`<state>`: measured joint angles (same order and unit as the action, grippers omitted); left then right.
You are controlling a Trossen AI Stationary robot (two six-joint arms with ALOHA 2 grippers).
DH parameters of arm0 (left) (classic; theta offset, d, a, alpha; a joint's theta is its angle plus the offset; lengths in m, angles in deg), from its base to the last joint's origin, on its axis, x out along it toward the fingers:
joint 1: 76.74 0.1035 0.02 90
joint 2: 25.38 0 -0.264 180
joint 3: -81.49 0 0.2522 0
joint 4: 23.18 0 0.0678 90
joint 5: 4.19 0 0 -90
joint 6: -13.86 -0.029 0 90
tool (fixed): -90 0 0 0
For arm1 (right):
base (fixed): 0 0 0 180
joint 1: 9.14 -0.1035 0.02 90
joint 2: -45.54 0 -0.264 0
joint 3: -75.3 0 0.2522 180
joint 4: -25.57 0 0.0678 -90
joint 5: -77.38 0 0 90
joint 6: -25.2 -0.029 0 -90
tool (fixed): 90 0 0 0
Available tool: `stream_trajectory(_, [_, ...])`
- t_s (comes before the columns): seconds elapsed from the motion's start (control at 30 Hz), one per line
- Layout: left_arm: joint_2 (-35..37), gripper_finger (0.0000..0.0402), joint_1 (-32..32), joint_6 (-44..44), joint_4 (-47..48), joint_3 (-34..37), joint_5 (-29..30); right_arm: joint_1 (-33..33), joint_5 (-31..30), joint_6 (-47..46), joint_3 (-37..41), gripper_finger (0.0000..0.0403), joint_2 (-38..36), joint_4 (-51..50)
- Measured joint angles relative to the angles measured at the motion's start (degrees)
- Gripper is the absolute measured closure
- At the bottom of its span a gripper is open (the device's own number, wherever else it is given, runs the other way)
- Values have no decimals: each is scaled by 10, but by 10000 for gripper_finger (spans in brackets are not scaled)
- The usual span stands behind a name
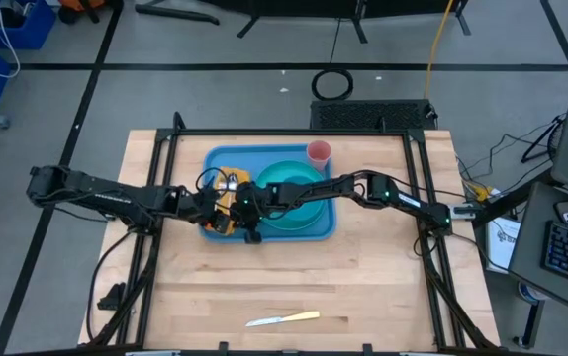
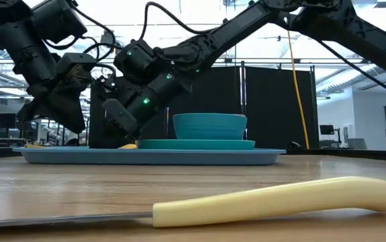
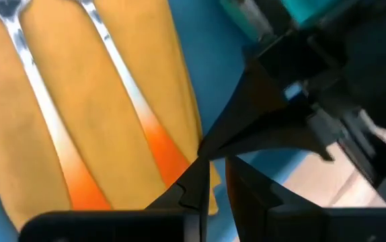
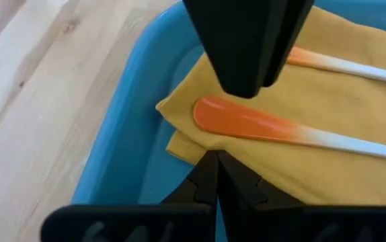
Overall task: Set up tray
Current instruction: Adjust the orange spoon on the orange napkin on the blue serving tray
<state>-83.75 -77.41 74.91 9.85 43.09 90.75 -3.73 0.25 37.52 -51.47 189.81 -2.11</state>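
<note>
On one tray [image 1: 219,158]: two utensils [image 4: 260,125].

two orange-handled utensils [image 3: 156,144] lie on a yellow napkin [image 3: 58,101] in the tray [image 3: 210,60].

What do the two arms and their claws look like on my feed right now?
Both arms are dark, near-black jointed links with black cables looped alongside. The right arm carries small green indicator lights near the wrist. The left claw has two dark, angular, matte fingers; the right claw has the same black wedge-shaped fingers. The right arm has a small white-and-blue marking.
</note>
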Motion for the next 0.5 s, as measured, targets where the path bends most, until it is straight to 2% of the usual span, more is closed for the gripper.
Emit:
stream_trajectory(0.33, [-19,351,28,-45,-10,0,-54,-7,-16,-20,1,403,-14,-23])
stream_trajectory(0.5, [-83,351,37,-59,-57,0,-81,-7,-31,-32,1,403,-15,-40])
